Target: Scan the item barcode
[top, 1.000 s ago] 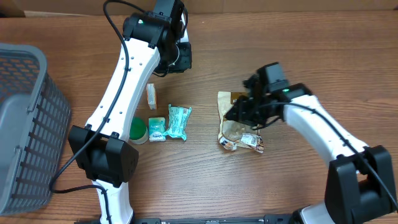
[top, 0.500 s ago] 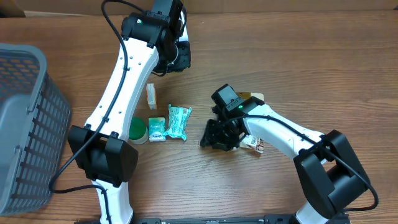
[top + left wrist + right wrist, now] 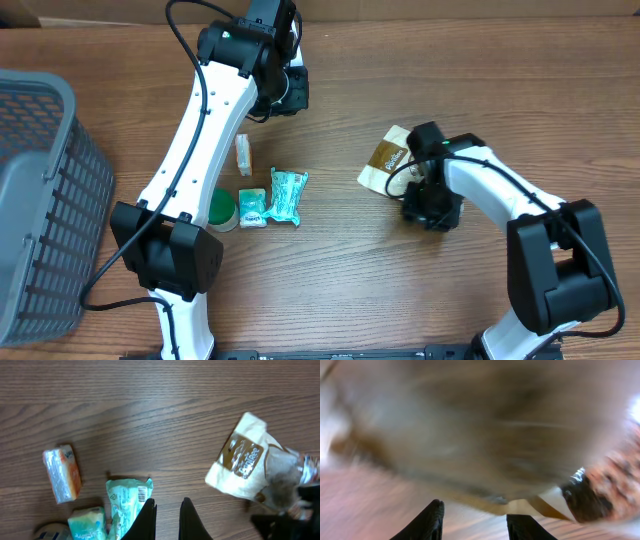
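Snack bag [image 3: 388, 160] lies flat on the desk [image 3: 330, 280], brown label up. My right pincer [image 3: 432, 207] is right at the bag's clear lower end, which runs in under it. Wrist view is smeared: fingers [image 3: 432, 520] stand apart and the bag fills the frame just past the tips, so I can't tell if I'm clamping it or only touching. Left pincer [image 3: 169, 501] is closed, hanging well left of the bag over bare desk behind the green packet [image 3: 127, 497]. Can't make out a barcode on the bag.
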Motion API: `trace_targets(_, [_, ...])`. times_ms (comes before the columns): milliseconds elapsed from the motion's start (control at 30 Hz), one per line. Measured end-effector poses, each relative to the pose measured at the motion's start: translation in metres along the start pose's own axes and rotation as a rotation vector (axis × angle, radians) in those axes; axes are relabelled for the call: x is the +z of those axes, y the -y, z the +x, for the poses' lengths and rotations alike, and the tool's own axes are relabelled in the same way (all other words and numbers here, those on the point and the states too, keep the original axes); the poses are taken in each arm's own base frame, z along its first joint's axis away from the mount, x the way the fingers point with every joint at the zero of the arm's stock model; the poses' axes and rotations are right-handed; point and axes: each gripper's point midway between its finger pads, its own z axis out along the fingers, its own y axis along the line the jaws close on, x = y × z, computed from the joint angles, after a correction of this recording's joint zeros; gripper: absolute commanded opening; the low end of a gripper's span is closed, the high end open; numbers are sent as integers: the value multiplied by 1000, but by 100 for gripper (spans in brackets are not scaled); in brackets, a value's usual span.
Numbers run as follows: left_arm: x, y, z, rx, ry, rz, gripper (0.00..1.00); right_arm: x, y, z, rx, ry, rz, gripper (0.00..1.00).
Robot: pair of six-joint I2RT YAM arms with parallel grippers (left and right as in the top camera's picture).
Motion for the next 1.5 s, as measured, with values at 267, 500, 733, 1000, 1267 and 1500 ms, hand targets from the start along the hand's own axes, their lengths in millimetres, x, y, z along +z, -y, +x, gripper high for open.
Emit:
trace_targets(267, [1,9,2,41,4,9,4,-8,64,-47,151,89,79,36])
trace_targets(500, [1,15,-2,71,23,18,4,-66,58,-89,124,168,-40,41])
trace_targets(733, [1,16,-2,82,25,15,4,-103,50,-150,159,408,-129,41])
trace_targets(1000, [2,31,-4,156,54,33,4,-82,61,-185,251,471,-91,37])
trace_targets(1267, [2,32,-6,162,61,35,4,-27,60,-192,264,380,-50,37])
trace_targets(1500, [2,33,-9,163,75,40,4,-30,26,-198,101,380,-212,37])
